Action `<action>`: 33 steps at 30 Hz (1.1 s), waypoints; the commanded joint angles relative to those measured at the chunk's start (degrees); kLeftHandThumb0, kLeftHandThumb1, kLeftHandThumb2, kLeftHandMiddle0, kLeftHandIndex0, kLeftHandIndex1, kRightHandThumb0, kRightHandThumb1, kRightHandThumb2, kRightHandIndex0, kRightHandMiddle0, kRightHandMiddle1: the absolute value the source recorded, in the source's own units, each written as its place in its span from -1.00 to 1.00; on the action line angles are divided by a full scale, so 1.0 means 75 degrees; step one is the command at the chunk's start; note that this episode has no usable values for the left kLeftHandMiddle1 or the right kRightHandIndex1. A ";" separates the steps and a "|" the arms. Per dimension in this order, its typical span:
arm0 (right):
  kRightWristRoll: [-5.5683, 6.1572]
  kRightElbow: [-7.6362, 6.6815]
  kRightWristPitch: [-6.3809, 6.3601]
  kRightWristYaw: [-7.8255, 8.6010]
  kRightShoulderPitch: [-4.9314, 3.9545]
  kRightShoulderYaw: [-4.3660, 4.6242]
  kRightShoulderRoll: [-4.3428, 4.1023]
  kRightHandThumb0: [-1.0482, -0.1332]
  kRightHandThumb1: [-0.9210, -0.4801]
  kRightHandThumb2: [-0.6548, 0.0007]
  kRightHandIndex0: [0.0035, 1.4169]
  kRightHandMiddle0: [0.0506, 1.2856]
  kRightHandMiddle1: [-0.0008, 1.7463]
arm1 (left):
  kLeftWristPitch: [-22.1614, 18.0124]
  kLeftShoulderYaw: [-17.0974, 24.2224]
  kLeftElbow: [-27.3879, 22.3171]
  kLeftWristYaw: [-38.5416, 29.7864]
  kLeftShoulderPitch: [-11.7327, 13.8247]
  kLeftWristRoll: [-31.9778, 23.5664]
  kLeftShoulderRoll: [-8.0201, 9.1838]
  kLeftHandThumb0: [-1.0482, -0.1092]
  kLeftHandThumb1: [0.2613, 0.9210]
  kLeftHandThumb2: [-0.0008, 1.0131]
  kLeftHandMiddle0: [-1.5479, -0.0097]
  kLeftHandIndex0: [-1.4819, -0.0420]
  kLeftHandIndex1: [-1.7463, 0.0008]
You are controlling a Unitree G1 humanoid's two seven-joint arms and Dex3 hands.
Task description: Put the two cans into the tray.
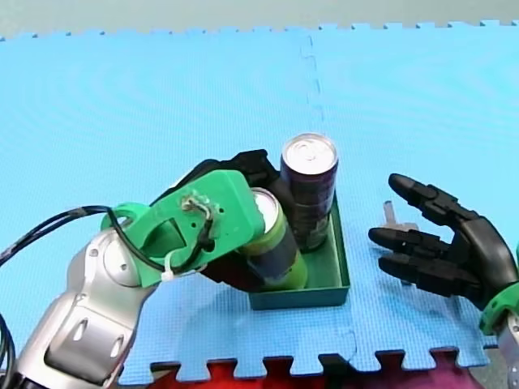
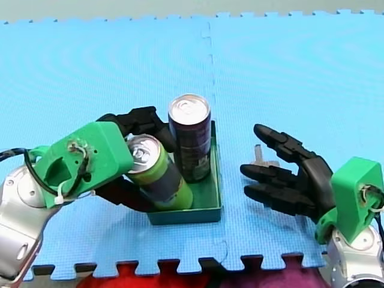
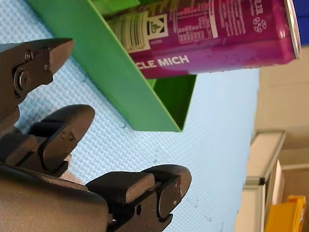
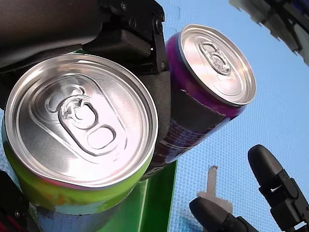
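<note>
- Head views: our left hand point(image 1: 246, 168) is closed around the green can point(image 1: 280, 251), which tilts with its base inside the tray point(image 1: 300, 297), beside the upright purple can point(image 1: 310, 190). Our right hand point(image 1: 442, 251) holds nothing, just right of the tray.
- First wrist view: the purple can stands near a tray corner.
- Second wrist view: both can tops sit close together.

Bright, even light; glare on the can tops point(image 4: 79, 118), soft shadows on the mat point(image 1: 122, 105).

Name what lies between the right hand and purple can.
Head views: the green tray's wall, blue mat and a small pale piece separate right hand from purple can; left hand grips the green can.
</note>
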 commanded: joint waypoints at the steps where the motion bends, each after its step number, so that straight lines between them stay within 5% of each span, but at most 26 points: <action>1: 0.0045 0.0013 0.0031 0.0025 0.0012 -0.0021 -0.0021 -0.21 -0.16 1.00 0.19 -0.32 -1.00 | 0.0029 0.0020 -0.0067 0.0000 -0.0043 0.0030 0.0032 0.67 0.77 -0.98 -0.24 0.23 -1.00; 21: 0.0087 -0.0034 0.0165 0.0019 0.0014 -0.0026 0.0016 -0.18 -0.14 1.00 0.21 -0.32 -1.00 | 0.0279 0.0099 -0.0519 -0.0262 -0.0221 0.0032 0.0206 0.66 0.78 -0.99 -0.24 0.22 -1.00; 33: 0.0035 -0.0072 0.0169 -0.0084 0.0028 0.0049 0.0076 -0.17 -0.14 1.00 0.20 -0.32 -1.00 | 0.0034 -0.0088 -0.0880 -0.0289 -0.0571 0.0736 0.0700 0.67 0.78 -0.99 -0.24 0.22 -1.00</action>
